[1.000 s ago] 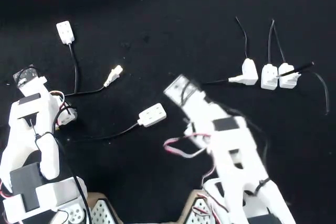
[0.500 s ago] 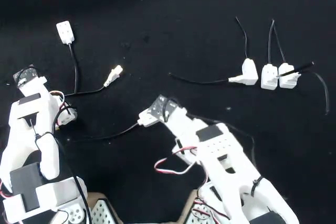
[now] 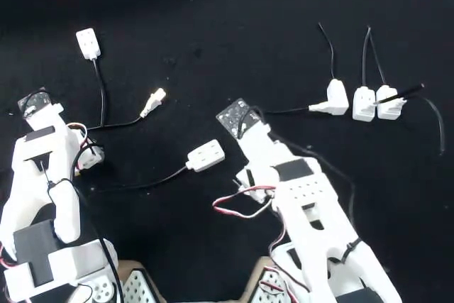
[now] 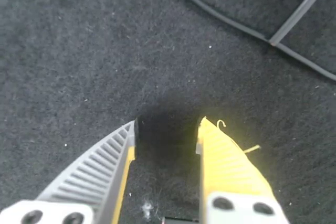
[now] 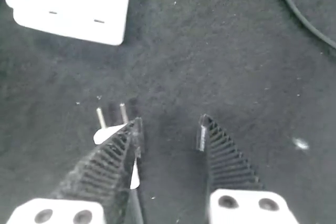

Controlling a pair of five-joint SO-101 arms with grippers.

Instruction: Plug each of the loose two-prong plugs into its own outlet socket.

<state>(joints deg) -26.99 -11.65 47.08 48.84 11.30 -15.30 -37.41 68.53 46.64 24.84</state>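
A white outlet socket (image 3: 206,155) lies mid-table on a black cord; the right wrist view has the same socket (image 5: 68,6) lying slots-up ahead of my right gripper (image 5: 169,127). That gripper is open and holds nothing. A white two-prong plug (image 5: 110,124) lies on the mat right beside one of its fingers, partly hidden by it. Another loose plug (image 3: 153,102) lies left of centre and a second socket (image 3: 88,42) at the far left. My right gripper (image 3: 237,116) hovers just right of the middle socket. My left gripper (image 4: 167,129) stands open over bare mat.
At the right lie an angled plug (image 3: 337,97) and two white connectors (image 3: 376,102) side by side, with thin cords running toward the far edge. Black cords (image 4: 273,38) cross the mat near my left gripper (image 3: 34,102). The table is covered in black cloth.
My right arm swung left to the middle socket half a second ago, then drew back up and to the right. The left arm has kept still.
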